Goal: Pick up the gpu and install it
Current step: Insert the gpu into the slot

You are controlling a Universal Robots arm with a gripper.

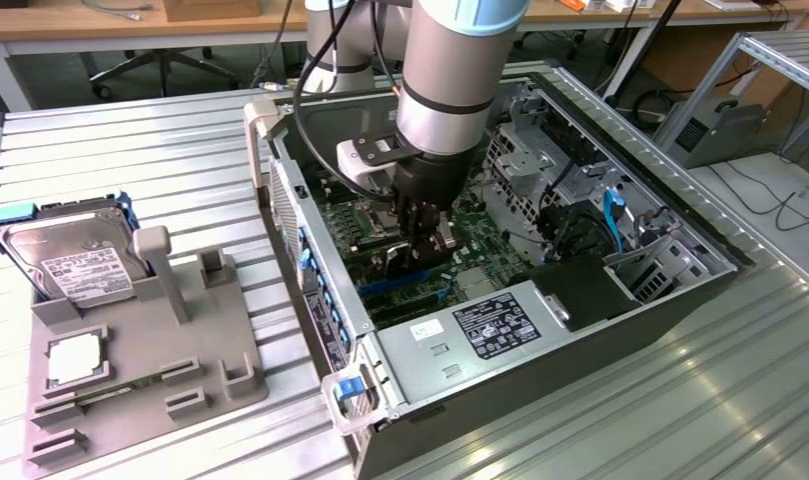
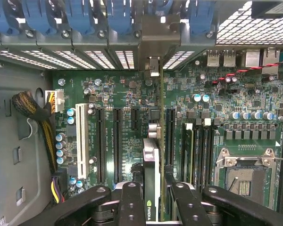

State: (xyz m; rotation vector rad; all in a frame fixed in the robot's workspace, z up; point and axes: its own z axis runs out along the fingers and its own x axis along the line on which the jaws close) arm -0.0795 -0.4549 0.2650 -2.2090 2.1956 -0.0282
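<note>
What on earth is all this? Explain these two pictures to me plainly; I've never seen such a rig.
This is a robot arm whose gripper reaches into an open computer case lying on a ribbed metal table. One picture looks on from outside; the other comes from a camera on the arm's wrist, facing the motherboard. The gripper is clamped on the gpu, a thin card seen edge-on over the slots. On the exterior view's left, a grey holder carries a hard drive and a small silver chip.
</note>
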